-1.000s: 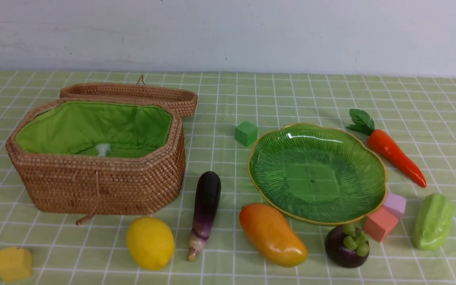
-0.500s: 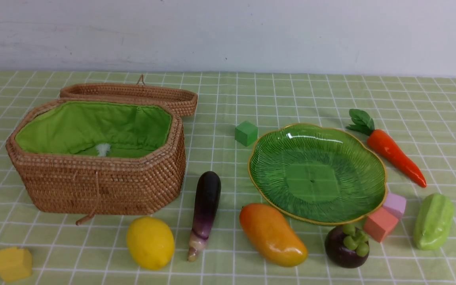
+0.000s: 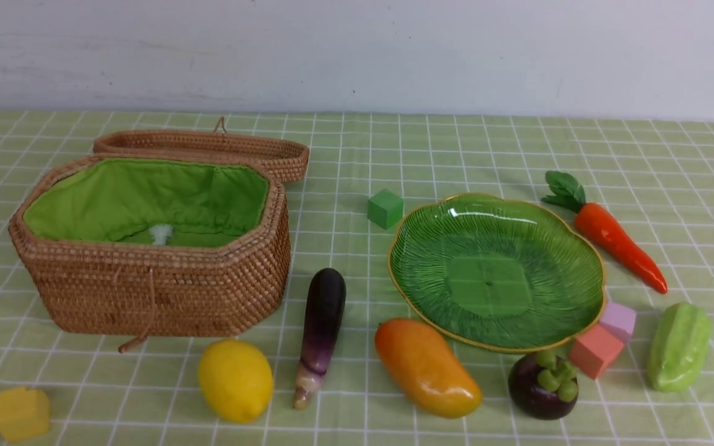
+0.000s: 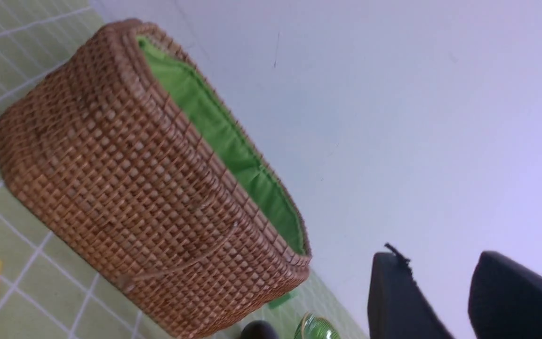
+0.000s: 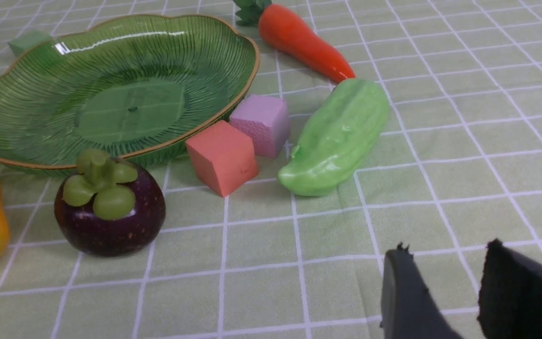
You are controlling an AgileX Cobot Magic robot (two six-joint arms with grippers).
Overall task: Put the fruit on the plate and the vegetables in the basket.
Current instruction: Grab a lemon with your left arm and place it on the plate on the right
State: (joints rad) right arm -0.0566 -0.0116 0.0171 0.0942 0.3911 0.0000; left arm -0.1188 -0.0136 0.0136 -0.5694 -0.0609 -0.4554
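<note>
The woven basket (image 3: 165,291) stands open at the left, green lining showing. The green plate (image 3: 496,269) lies bare at the right. Along the front lie the lemon (image 3: 236,379), eggplant (image 3: 321,328), mango (image 3: 426,367) and mangosteen (image 3: 543,384). The carrot (image 3: 617,244) and a pale green lumpy piece (image 3: 679,347) lie right of the plate. My left gripper (image 4: 438,256) is open and holds nothing, raised beside the basket (image 4: 125,188). My right gripper (image 5: 445,247) is open over bare cloth, short of the mangosteen (image 5: 110,207) and pale green piece (image 5: 337,136).
The basket's lid (image 3: 208,152) lies behind it. A green cube (image 3: 385,208) sits by the plate's far left rim, salmon (image 3: 594,350) and pink (image 3: 618,320) cubes touch its near right rim, and a yellow cube (image 3: 21,412) sits front left. A white wall closes the back.
A dark tip of the left gripper has come into the front view at the lower left edge. Nothing on the table has moved.
</note>
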